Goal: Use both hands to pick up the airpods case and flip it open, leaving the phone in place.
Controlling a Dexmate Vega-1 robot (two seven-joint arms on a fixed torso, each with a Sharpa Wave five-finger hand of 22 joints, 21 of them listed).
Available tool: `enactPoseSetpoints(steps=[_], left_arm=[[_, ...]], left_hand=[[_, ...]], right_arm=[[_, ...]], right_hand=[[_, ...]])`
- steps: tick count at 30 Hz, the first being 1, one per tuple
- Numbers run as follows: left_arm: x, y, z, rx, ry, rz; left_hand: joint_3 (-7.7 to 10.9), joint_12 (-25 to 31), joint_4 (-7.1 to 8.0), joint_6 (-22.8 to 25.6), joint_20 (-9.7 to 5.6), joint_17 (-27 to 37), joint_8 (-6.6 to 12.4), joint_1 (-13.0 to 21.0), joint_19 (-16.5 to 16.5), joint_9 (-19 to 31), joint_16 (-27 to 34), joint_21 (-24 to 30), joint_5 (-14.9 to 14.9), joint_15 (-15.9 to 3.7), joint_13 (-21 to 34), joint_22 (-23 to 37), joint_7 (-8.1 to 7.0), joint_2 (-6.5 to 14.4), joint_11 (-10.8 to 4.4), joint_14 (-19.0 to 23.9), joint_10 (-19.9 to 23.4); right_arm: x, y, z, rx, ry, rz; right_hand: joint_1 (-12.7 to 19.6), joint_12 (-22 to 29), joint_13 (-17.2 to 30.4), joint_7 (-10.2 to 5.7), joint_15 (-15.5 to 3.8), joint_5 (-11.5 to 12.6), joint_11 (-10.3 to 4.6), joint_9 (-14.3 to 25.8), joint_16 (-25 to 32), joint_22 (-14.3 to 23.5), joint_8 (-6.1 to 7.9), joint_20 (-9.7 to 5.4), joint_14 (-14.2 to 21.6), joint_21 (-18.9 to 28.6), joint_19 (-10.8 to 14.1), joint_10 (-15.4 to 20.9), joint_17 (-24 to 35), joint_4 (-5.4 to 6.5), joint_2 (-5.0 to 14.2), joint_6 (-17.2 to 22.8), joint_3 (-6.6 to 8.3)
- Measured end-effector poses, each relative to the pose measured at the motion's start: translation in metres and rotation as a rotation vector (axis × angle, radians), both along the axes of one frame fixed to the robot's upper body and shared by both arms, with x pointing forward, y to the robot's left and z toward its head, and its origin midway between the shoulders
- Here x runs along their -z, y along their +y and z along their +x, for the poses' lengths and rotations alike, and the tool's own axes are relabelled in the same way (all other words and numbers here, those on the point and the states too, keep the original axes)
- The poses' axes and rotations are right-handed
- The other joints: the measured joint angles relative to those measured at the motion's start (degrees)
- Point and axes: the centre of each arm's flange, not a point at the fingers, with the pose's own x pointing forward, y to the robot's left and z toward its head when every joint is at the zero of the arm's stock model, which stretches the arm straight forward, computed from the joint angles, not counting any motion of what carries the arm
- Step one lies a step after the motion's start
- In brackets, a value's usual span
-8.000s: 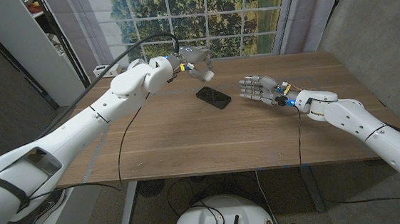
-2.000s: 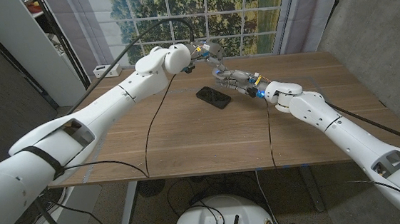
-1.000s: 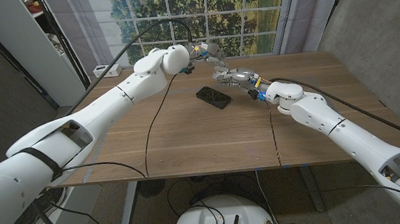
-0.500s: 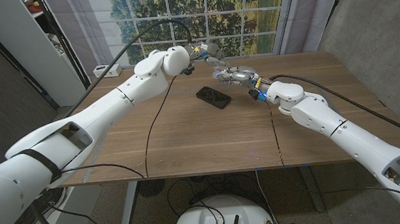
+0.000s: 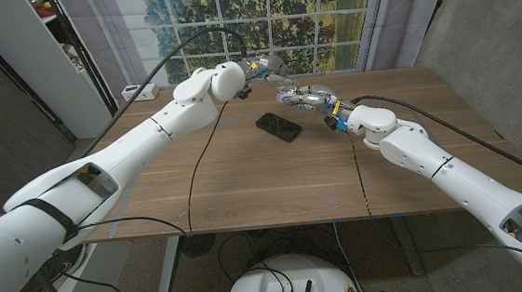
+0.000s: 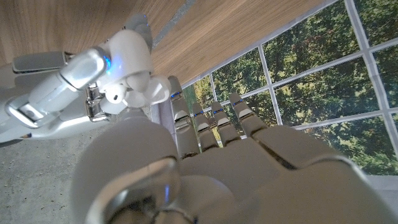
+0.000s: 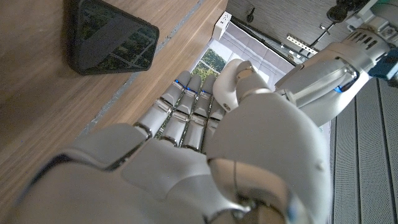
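White glossy airpods case (image 6: 127, 87), lid open, is being held between the right hand's fingers (image 5: 291, 94) above the wooden bench (image 5: 245, 180); the black phone (image 5: 279, 126) is lying below.

We see both arms reaching far over the table, meeting toward twelve o'clock. Our left hand (image 5: 267, 68) sits just at eleven o'clock of our right hand (image 5: 306, 97), fingertips close together. Our right hand grips the case (image 6: 132, 87), held aloft.
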Motion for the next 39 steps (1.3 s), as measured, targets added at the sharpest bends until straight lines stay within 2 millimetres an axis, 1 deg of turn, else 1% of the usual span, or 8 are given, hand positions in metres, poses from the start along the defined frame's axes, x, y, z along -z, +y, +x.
enactPoseSetpoints(steps=[3,11,14,17,27,34,37,39], left_arm=[[0.0,0.002,-0.001,0.006,0.002,-0.01],[0.0,0.005,-0.005,0.026,-0.001,-0.024],[-0.001,0.006,-0.008,0.037,-0.007,-0.03],[-0.003,0.008,-0.01,0.047,-0.01,-0.038],[-0.007,0.013,-0.015,0.068,-0.022,-0.056],[-0.011,0.022,-0.019,0.075,-0.044,-0.094],[-0.011,0.028,-0.02,0.075,-0.049,-0.118],[-0.011,0.035,-0.021,0.078,-0.052,-0.148]], left_hand=[[-0.11,-0.2,0.49,0.0,0.0,0.0,-0.43,-0.4,0.0,-0.3,0.0,0.0,0.0,0.0,0.0,0.0,0.0,-0.1,0.0,0.0,0.0],[0.01,-0.2,0.61,0.0,0.22,0.0,-0.44,-1.3,-0.2,-0.5,0.0,0.0,-0.2,0.0,0.3,0.0,0.0,0.4,0.0,0.0,0.0],[0.13,-0.2,0.73,0.2,0.22,0.2,-0.44,-1.6,-0.2,-0.7,0.0,0.0,-0.2,0.0,0.3,0.0,0.21,0.7,0.0,0.0,0.0],[0.08,-0.2,0.77,0.2,0.45,0.3,-0.44,-1.9,0.0,-0.8,0.0,0.0,-0.2,0.0,0.3,0.0,0.21,0.3,0.0,0.0,0.0],[-0.12,-0.2,0.97,0.5,0.52,0.3,-0.43,-2.9,0.1,-1.2,0.0,0.0,-0.2,0.0,0.3,0.0,0.52,0.7,-0.01,0.0,0.0],[-0.12,-0.2,0.97,0.5,0.52,0.3,-0.88,-3.3,0.1,-1.5,0.0,0.0,-0.7,0.0,0.3,0.0,0.51,0.5,0.12,0.0,0.1],[-0.12,-0.2,0.97,0.2,0.52,0.3,-0.88,-3.8,0.1,-1.6,0.0,0.0,-0.7,0.01,0.3,0.0,0.2,0.5,0.2,0.0,0.2],[-0.12,-0.2,0.97,-0.3,0.51,0.2,-1.36,-3.8,0.1,-1.7,0.0,0.0,-0.7,0.14,0.3,0.0,-0.34,0.5,0.47,0.1,0.5]], right_arm=[[0.0,0.001,-0.002,0.0,-0.003,-0.001],[0.003,0.003,-0.004,0.001,0.003,-0.004],[0.003,0.003,-0.005,0.002,0.006,-0.005],[0.004,0.004,-0.004,0.004,0.008,-0.007],[0.008,0.008,-0.003,0.008,0.019,-0.01],[0.008,0.009,-0.002,0.018,0.021,-0.007],[0.008,0.008,-0.001,0.027,0.02,-0.003],[0.008,0.008,-0.001,0.031,0.018,-0.001]], right_hand=[[0.0,0.0,0.0,0.23,0.0,0.0,-0.06,0.0,0.0,0.0,0.01,0.0,0.0,0.0,0.0,0.1,0.0,0.0,0.0,0.2,0.0],[0.1,0.0,0.2,0.31,-0.01,0.0,-0.25,0.0,0.0,0.0,0.02,0.0,0.0,0.0,0.0,0.3,0.0,0.0,-0.07,0.3,0.0],[0.2,0.0,0.3,0.22,-0.01,0.0,-0.28,0.0,0.0,0.0,0.03,0.0,0.0,0.0,0.0,0.3,0.0,-0.06,-0.06,0.4,-0.42],[0.4,0.0,0.3,0.2,-0.03,0.0,-0.28,0.0,0.0,0.0,0.03,0.01,0.0,0.0,0.0,0.3,0.0,-0.01,-0.04,0.4,-0.47],[0.5,0.0,0.3,0.13,-0.1,0.0,-0.27,0.0,-0.2,0.0,0.03,0.21,-0.1,0.1,-0.2,0.3,-0.2,-0.01,-0.06,0.5,-0.47],[0.5,0.2,0.5,0.12,-0.11,0.0,-0.18,0.0,-0.2,0.0,0.03,0.21,-0.1,0.1,-0.2,0.4,-0.2,0.24,-0.06,0.5,-0.71],[0.5,0.2,0.5,0.12,-0.11,0.0,-0.18,0.0,-0.2,0.0,0.03,0.21,-0.1,0.1,-0.2,0.4,-0.2,0.24,-0.06,0.5,-0.71],[0.5,0.2,0.5,0.12,-0.12,0.0,-0.17,0.0,-0.2,0.0,0.03,0.21,-0.1,0.1,-0.2,0.4,-0.2,0.24,-0.06,0.5,-0.71]])
